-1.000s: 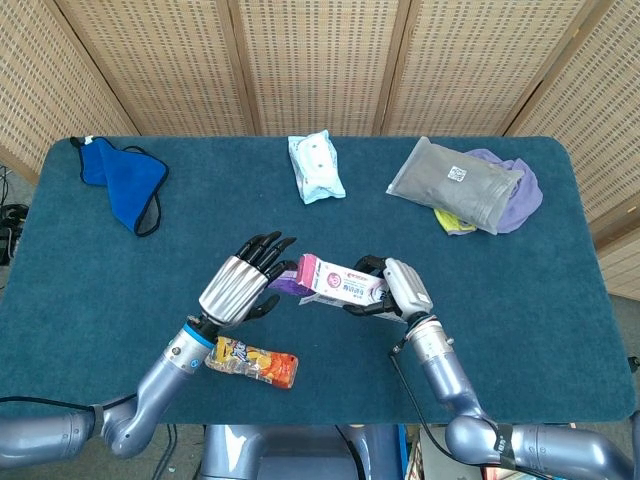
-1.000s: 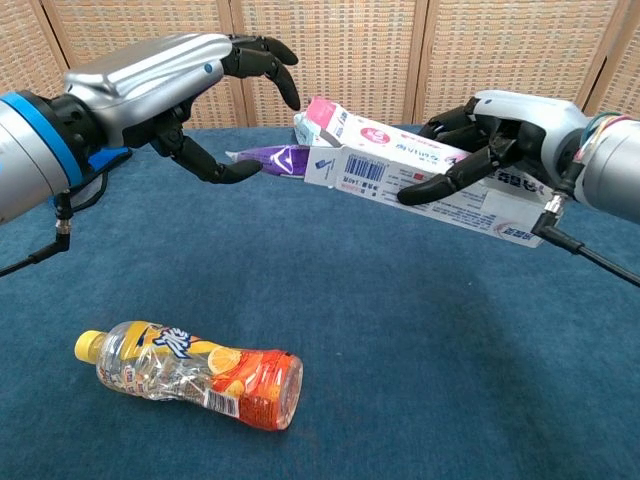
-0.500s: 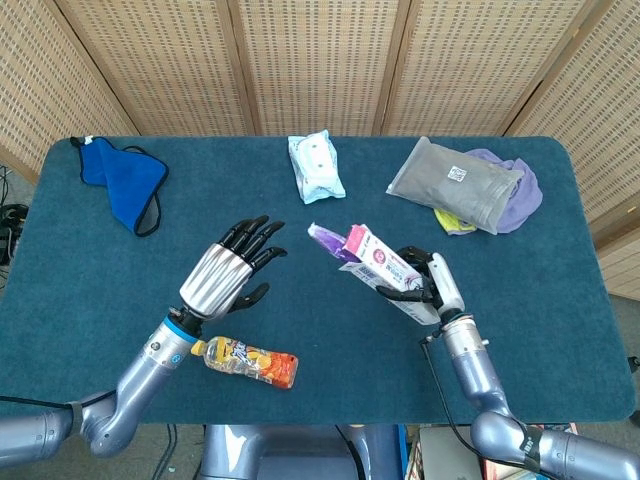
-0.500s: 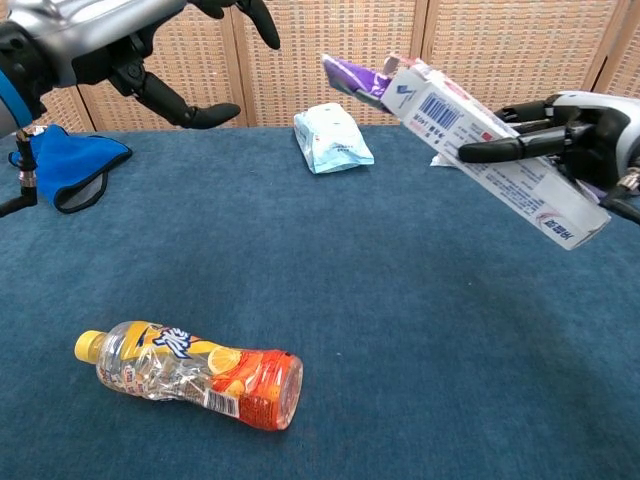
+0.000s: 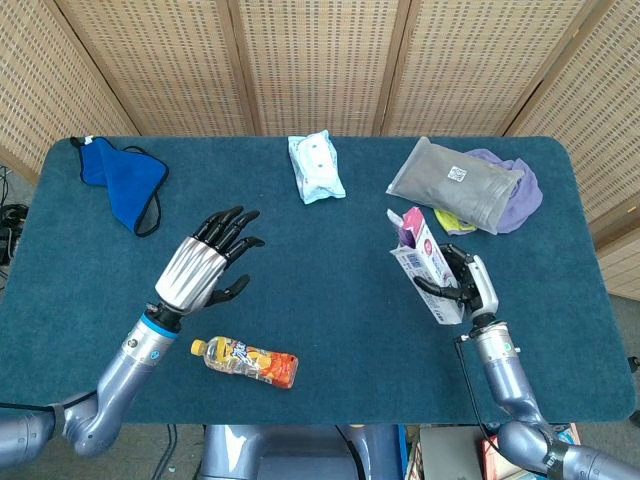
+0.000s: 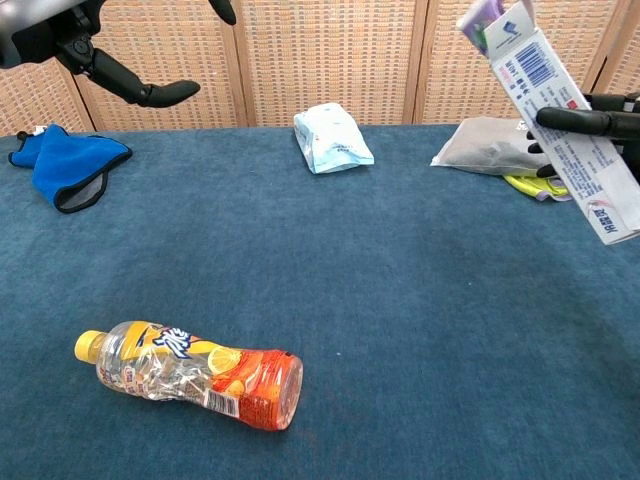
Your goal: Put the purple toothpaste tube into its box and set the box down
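Note:
My right hand (image 5: 468,288) grips the white and pink toothpaste box (image 5: 427,264) and holds it at a slant above the right side of the table. In the chest view the box (image 6: 565,112) tilts with its open end up, and the purple toothpaste tube (image 6: 481,20) pokes a little way out of that end. My right hand (image 6: 600,124) shows only at the frame edge there. My left hand (image 5: 205,265) hovers empty over the left half of the table, fingers spread; in the chest view only part of the left hand (image 6: 105,60) shows at the top left.
An orange drink bottle (image 5: 246,361) lies near the front edge. A blue cloth (image 5: 122,180) sits at the back left, a pale blue wipes pack (image 5: 316,166) at the back centre, and a grey pouch (image 5: 455,183) on purple cloth at the back right.
My right hand carried the box with the tube to the right and turned it to a steeper slant. My left hand drew back up and to the left.

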Robot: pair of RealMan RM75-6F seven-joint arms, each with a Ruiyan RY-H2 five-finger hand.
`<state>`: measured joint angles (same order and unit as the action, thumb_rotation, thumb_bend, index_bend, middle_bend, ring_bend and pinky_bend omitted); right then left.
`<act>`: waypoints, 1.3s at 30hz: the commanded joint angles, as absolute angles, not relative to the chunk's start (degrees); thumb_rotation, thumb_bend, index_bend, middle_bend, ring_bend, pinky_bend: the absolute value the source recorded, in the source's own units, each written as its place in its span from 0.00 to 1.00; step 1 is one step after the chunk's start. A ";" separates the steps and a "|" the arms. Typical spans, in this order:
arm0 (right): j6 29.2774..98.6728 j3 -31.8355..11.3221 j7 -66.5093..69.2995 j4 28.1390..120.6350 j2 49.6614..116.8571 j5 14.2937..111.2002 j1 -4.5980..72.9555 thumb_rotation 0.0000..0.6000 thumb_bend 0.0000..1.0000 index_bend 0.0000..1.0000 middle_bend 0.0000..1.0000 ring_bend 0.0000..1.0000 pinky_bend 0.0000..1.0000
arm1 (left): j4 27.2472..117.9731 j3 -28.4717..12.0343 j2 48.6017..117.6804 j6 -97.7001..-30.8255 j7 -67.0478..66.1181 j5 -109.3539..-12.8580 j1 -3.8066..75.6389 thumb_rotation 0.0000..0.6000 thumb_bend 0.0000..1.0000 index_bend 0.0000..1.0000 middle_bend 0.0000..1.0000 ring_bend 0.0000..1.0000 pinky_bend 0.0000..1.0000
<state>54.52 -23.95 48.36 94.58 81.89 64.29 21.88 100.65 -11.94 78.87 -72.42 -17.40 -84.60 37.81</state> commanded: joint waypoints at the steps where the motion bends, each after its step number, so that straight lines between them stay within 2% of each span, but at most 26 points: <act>1: 55.48 -23.58 53.21 92.62 82.46 68.37 20.63 1.00 0.10 0.54 0.49 0.36 0.42 | 100.18 -11.67 78.75 -72.63 -17.00 -84.93 37.57 1.00 0.35 0.29 0.10 0.07 0.13; 9: 57.27 -22.32 53.77 89.70 82.43 71.13 20.29 1.00 0.10 0.55 0.50 0.36 0.42 | 99.37 -11.06 77.55 -72.98 -15.69 -84.97 36.62 1.00 0.35 0.29 0.10 0.07 0.13; 14: 58.61 -19.52 42.55 86.58 81.25 71.37 20.44 1.00 0.10 0.55 0.50 0.36 0.42 | 97.96 -9.65 76.15 -72.62 -13.82 -84.29 35.19 1.00 0.35 0.29 0.10 0.07 0.13; 23: 64.96 -13.77 17.89 80.41 81.46 71.85 19.05 1.00 0.10 0.55 0.50 0.36 0.42 | 95.95 -7.61 72.97 -72.52 -9.90 -84.55 32.86 1.00 0.35 0.29 0.10 0.07 0.13; 32: 68.38 -9.42 4.05 77.77 81.60 73.16 17.42 1.00 0.09 0.55 0.49 0.36 0.42 | 96.66 -6.03 71.25 -75.36 -8.89 -85.44 29.63 1.00 0.35 0.29 0.10 0.07 0.13; 39: 68.64 -7.63 -0.70 78.39 81.82 72.61 16.43 1.00 0.10 0.55 0.49 0.36 0.42 | 94.45 -4.84 72.19 -77.50 -7.31 -86.53 27.49 1.00 0.35 0.29 0.10 0.07 0.13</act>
<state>68.74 -7.87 -0.47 78.12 81.76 72.85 16.66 94.87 -5.09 71.97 -77.22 -7.54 -86.33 27.82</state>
